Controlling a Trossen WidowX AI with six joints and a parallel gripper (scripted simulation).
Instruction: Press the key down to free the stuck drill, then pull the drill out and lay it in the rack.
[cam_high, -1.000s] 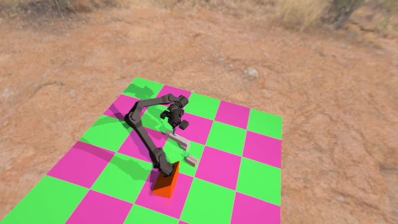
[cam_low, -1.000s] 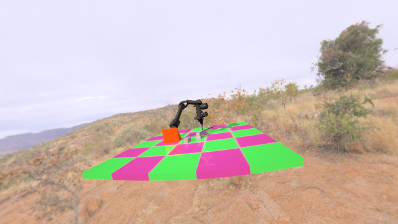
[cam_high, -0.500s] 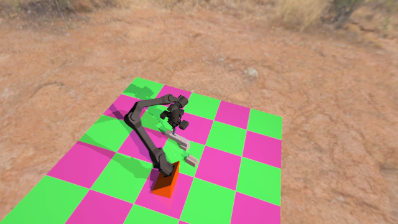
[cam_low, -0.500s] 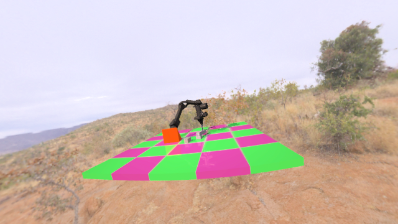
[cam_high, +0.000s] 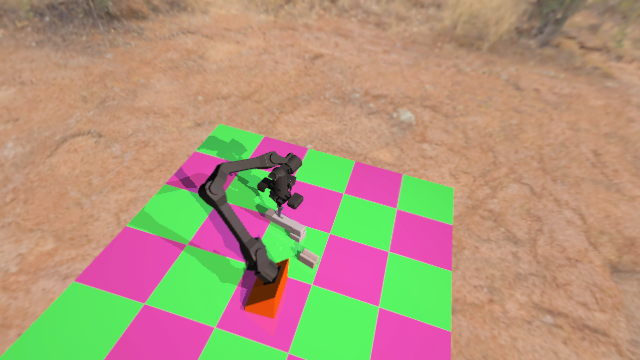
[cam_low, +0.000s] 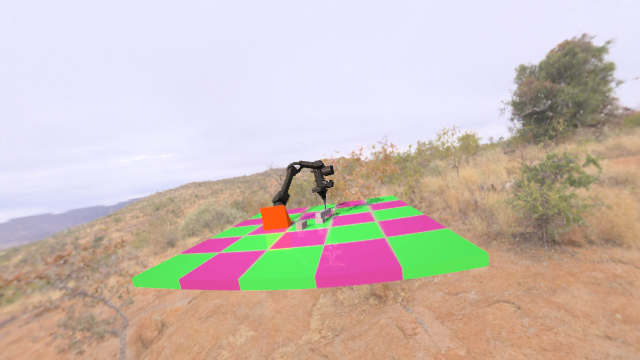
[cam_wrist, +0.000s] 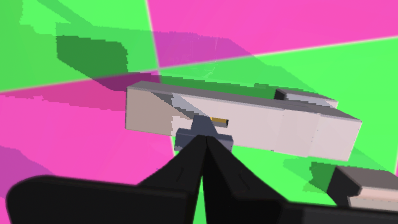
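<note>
A long pale block lies on the checkered table. A narrow slot in its face shows a small yellow piece; whether this is the key or the drill cannot be told. My gripper is shut, with nothing seen between its fingers. Its black tips point down at a separate blue-grey piece that stands at the long block and covers the left side of the slot; contact is hard to judge. A smaller pale notched block lies apart from the long one and may be the rack.
The orange wedge-shaped base of the arm stands near the small block. Another low pale piece shows beyond the long block in the wrist view. The green and pink table ends at open ground.
</note>
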